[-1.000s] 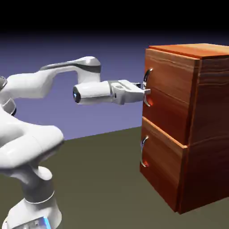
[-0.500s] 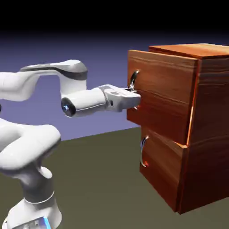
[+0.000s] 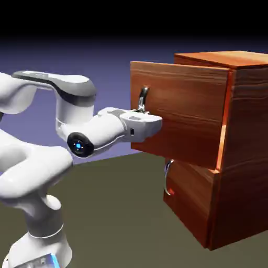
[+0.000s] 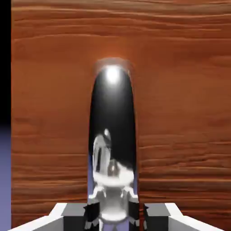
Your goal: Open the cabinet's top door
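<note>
So we've got the cabinet [image 3: 248, 131] over on the exterior view's right, and its top door [image 3: 183, 112] is standing partly open. It's swung out from the edge on the exterior view's right, with the free edge well apart from the cabinet body and hanging out over the bottom door [image 3: 191, 201], which is closed. We can't see what's inside the top compartment, since the door's face covers the opening, and the closed bottom door hides whatever is in its compartment too.

Our gripper [image 4: 114, 216] is closed onto the top door's curved silver handle [image 4: 113, 122], one finger on each side, pinching it near the lower part. So the jaws are only as far apart as the handle is thick, and the handle's the only thing we've got hold of. In the hand view it runs straight up from between the fingertips, shiny and dark against the wood grain. The bottom door has its own curved handle [image 3: 167, 178], and we're not touching that one.
</note>
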Robot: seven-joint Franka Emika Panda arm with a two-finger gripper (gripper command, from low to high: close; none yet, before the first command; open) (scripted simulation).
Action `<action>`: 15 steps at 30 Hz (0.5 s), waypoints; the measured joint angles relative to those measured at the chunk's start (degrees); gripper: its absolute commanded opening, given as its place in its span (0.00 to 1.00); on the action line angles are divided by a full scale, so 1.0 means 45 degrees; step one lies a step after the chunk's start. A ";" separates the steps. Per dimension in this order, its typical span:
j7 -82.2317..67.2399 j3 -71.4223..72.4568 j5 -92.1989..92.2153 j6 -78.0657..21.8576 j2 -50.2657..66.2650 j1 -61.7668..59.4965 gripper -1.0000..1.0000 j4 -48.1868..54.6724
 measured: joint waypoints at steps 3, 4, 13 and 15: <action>0.0341 0.0413 0.0281 -0.1577 -0.0342 -0.1323 0.00 -0.0145; 0.0561 0.0673 0.0726 -0.1814 -0.0635 -0.1779 0.00 -0.0121; 0.2083 0.3912 0.3667 -0.5589 -0.2773 -0.5936 0.00 -0.0520; 0.1897 0.4250 0.3669 -0.6544 -0.2620 -0.6860 0.00 -0.0388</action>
